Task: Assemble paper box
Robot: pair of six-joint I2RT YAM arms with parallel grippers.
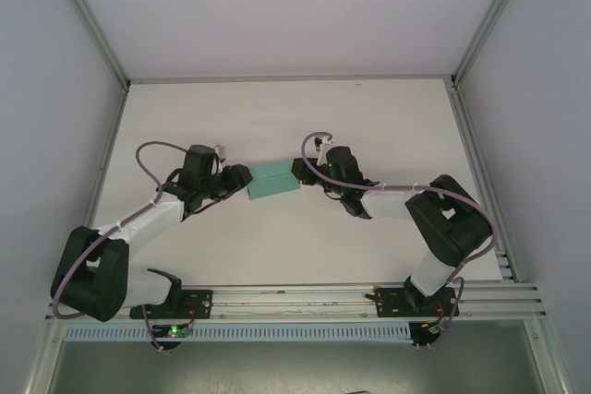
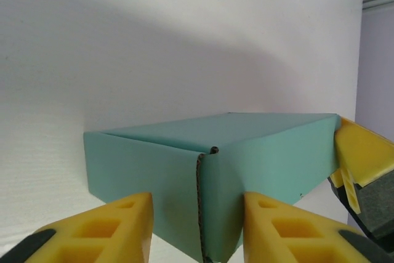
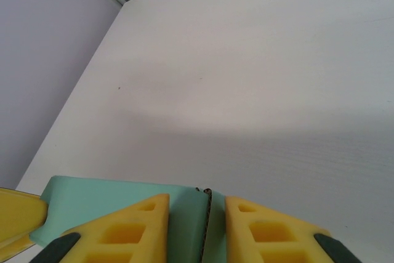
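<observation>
A flat white table (image 1: 369, 117).
One small teal-green card box (image 1: 272, 182) is held above the middle of it, closed up.

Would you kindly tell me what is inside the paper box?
The paper box is closed, so its inside is hidden. Its plain teal top and side walls show, with nothing resting on the top.

Smooth matt teal card of the paper box (image 2: 271, 152), corrugated at its cut edge; matt white bench (image 1: 277, 256)
</observation>
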